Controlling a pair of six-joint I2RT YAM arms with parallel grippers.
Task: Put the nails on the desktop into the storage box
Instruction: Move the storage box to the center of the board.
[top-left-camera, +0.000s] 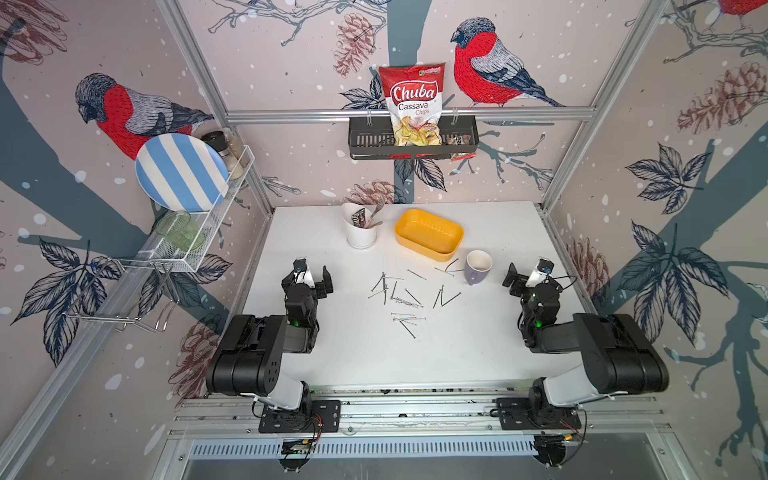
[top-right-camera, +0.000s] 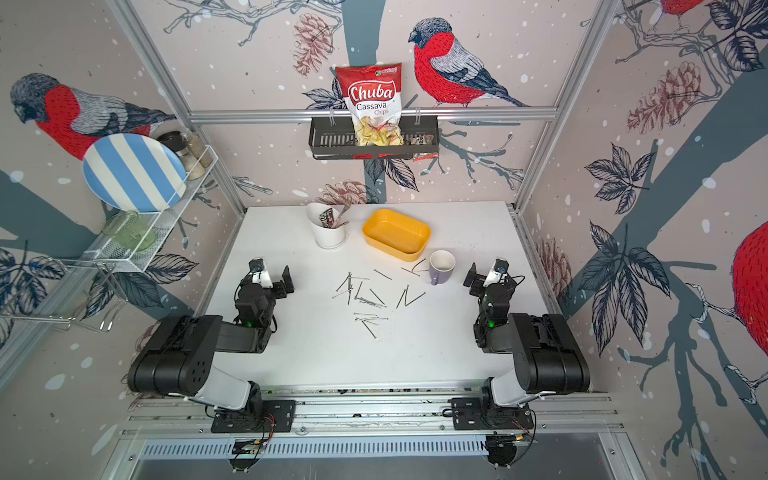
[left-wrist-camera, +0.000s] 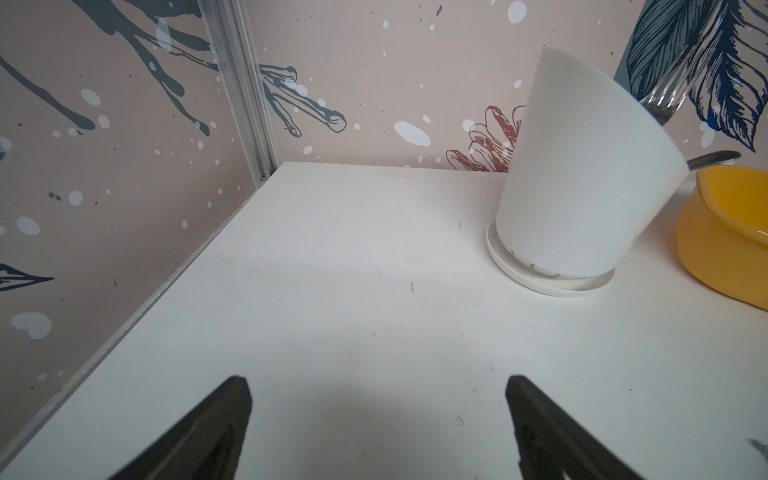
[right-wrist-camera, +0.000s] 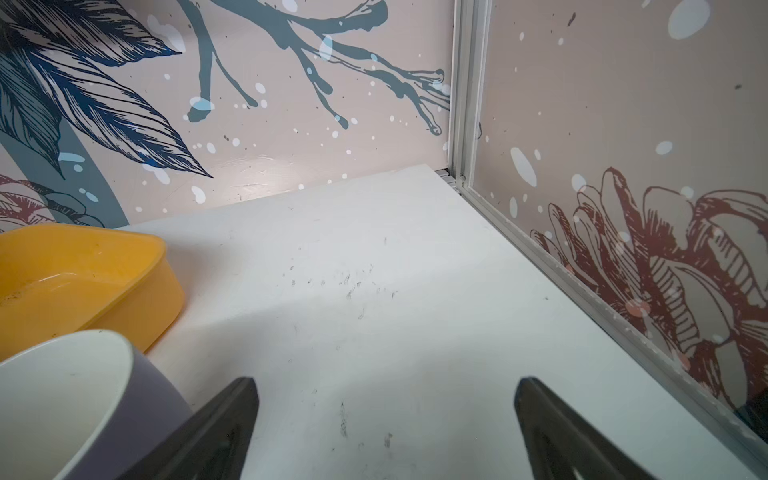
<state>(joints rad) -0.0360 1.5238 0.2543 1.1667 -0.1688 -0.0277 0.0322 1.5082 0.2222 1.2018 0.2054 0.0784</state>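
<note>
The nails (top-left-camera: 412, 296) lie scattered flat on the table (top-left-camera: 457, 353), most of them in a loose spread on the mug's (top-left-camera: 478, 266) side toward the left arm and a little nearer the robot. Several cross or bunch together. A few lie just beside the mug's base, between it and the near corner of the box (top-left-camera: 430, 232). All the nails seen are outside the box.

The box sits just behind the mug, toward the back wall, its long side angled to the table's back edge. A white cup (top-left-camera: 360, 232) stands beyond the box from the mug, close to that same edge.

The right claw (right-wrist-camera: 387, 381) hovers near the mug on the side away from the nails. Its jaws are spread wide over bare table, with open surface running from there to the side rail. The left claw (left-wrist-camera: 377, 382) is well apart from the mug, past the nails, jaws also wide apart and holding nothing.

Nearer the robot than the mug, the table is a broad open stretch up to the front rails.
</note>
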